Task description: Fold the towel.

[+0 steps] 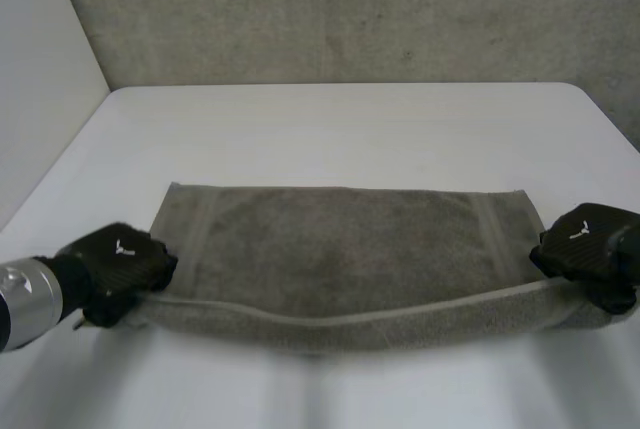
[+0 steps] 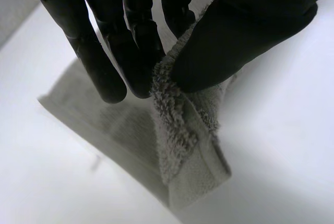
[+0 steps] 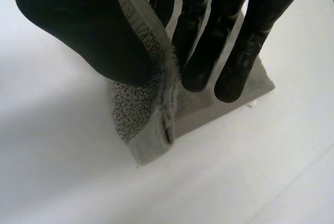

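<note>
A grey towel (image 1: pixel 340 249) lies spread across the white table (image 1: pixel 350 129), its near edge lifted off the surface and sagging in the middle. My left hand (image 1: pixel 118 261) pinches the near left corner of the towel (image 2: pixel 180 130) between thumb (image 2: pixel 235 41) and fingers (image 2: pixel 130 51). My right hand (image 1: pixel 590 249) pinches the near right corner of the towel (image 3: pixel 141 114) between thumb (image 3: pixel 88 31) and fingers (image 3: pixel 209 51). Both corners hang a little above the table. The far edge of the towel rests flat.
The table's far part runs up to a grey wall (image 1: pixel 350 9). A white side wall (image 1: pixel 40 69) stands at the left. Bare table lies in front of the towel's near edge.
</note>
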You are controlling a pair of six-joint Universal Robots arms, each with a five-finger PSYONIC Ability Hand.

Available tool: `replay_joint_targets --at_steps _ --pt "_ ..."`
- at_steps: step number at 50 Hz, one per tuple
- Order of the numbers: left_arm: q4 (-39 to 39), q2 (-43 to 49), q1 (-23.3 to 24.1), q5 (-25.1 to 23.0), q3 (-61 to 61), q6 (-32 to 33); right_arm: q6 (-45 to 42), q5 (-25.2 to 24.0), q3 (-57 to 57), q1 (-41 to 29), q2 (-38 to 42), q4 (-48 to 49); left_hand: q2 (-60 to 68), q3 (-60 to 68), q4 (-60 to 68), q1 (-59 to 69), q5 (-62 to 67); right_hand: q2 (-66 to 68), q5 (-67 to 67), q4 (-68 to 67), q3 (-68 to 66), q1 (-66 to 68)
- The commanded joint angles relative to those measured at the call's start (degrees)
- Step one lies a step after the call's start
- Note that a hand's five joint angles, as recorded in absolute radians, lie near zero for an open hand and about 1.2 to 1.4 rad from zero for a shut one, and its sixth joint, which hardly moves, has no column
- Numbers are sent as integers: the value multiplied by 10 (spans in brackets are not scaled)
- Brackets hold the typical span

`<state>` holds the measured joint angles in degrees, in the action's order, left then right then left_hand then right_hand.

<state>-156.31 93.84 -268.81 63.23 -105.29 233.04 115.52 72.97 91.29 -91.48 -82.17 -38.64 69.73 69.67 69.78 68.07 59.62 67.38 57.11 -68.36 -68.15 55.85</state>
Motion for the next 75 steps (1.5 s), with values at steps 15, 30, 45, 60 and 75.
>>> replay_joint_targets --at_steps 15,30,45,60,75 --pt "-261 320 108 114 298 -57 145 103 -233 -86 296 246 103 103 102 119 104 126 129 -116 -118 241" --pt "-360 424 119 112 385 -79 136 148 -297 -121 391 413 103 103 102 119 104 126 129 -116 -118 241" --pt "-451 382 135 123 327 -74 129 170 -270 -130 354 477 -597 -596 -597 -580 -596 -574 -571 584 582 -459" --pt "-436 204 125 121 150 -158 269 93 -96 -88 176 362 -597 -596 -597 -580 -596 -574 -571 584 582 -459" --pt "-435 129 87 116 40 -334 282 -13 65 18 154 401 -597 -596 -597 -580 -596 -309 -306 319 317 -194"
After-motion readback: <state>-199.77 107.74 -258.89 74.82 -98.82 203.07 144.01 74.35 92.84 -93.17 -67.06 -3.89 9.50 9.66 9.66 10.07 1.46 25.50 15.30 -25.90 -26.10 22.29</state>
